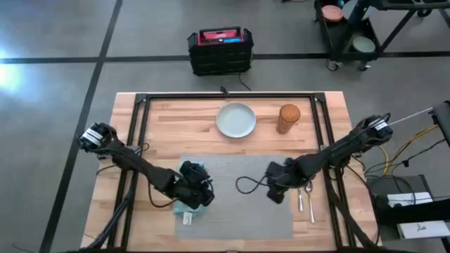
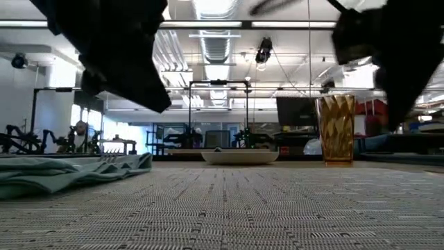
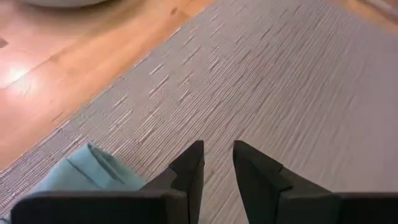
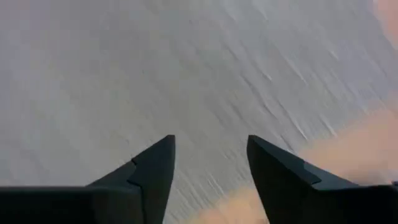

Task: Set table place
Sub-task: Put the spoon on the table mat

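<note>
The grey woven placemat (image 1: 239, 197) lies flat on the near middle of the wooden table (image 1: 176, 116). A teal napkin (image 1: 185, 208) rests on the placemat's left near corner; in the low view a fork (image 2: 111, 160) lies on top of it. My left gripper (image 3: 217, 146) hovers over the placemat just beside the napkin (image 3: 93, 171), its fingers a little apart and holding nothing. My right gripper (image 4: 211, 140) hangs open above the placemat's right part (image 1: 273, 186), with nothing between its fingers.
A pale round plate (image 1: 235, 119) and an amber glass (image 1: 289, 118) stand on the bare wood beyond the placemat's far edge. Two metal utensils (image 1: 305, 200) lie on the wood at the placemat's right edge, under my right arm. Black frame rails (image 1: 228, 96) border the table.
</note>
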Available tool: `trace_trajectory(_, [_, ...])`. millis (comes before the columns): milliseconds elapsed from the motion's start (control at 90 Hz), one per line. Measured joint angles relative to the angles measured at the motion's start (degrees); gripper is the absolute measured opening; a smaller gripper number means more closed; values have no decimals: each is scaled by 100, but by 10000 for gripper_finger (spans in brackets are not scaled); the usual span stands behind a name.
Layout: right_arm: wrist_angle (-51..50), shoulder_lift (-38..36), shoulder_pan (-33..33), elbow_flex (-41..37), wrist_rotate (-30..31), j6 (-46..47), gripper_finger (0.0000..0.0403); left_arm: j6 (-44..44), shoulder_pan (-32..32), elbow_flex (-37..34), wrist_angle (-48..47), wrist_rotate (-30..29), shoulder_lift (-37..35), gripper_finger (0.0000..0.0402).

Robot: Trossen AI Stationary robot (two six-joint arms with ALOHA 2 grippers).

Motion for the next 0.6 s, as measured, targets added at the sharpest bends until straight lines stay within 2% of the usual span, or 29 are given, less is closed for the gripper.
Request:
trace_trajectory(244, [-805, -45, 684, -194, -351, 1926, 203, 109, -28, -2, 106, -2, 69, 73])
trace_trajectory(422, [-793, -42, 1272, -344, -592, 3138, 189, 111, -39, -2, 148, -20, 69, 73])
trace_trajectory(600, [-779, -36, 1834, -452, -817, 3964, 172, 213, -42, -2, 190, -40, 69, 73])
